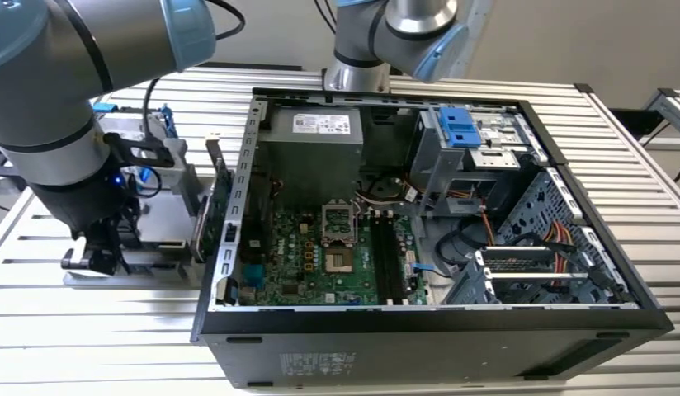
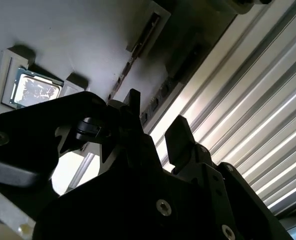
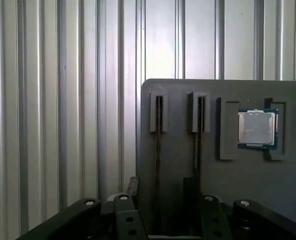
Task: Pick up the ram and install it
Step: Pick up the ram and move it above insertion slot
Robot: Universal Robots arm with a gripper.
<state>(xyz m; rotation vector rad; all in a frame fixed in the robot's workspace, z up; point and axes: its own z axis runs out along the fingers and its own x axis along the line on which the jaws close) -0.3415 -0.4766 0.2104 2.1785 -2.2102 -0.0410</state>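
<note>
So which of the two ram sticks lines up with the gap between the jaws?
The ram farther from the silver processor; the other stick stands beside the processor.

A ribbed metal table [image 1: 98,346] carries an open computer case [image 1: 428,351]. A grey parts tray [image 3: 180,165] lies directly on the ribs, beside the case at the exterior view's left.

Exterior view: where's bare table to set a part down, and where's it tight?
Free: the table corner bordered by the parts tray and the side wall of the computer case; also the slat strip past the case on the exterior view's right. Crowded: over the tray, where the gripper hangs open.
</note>
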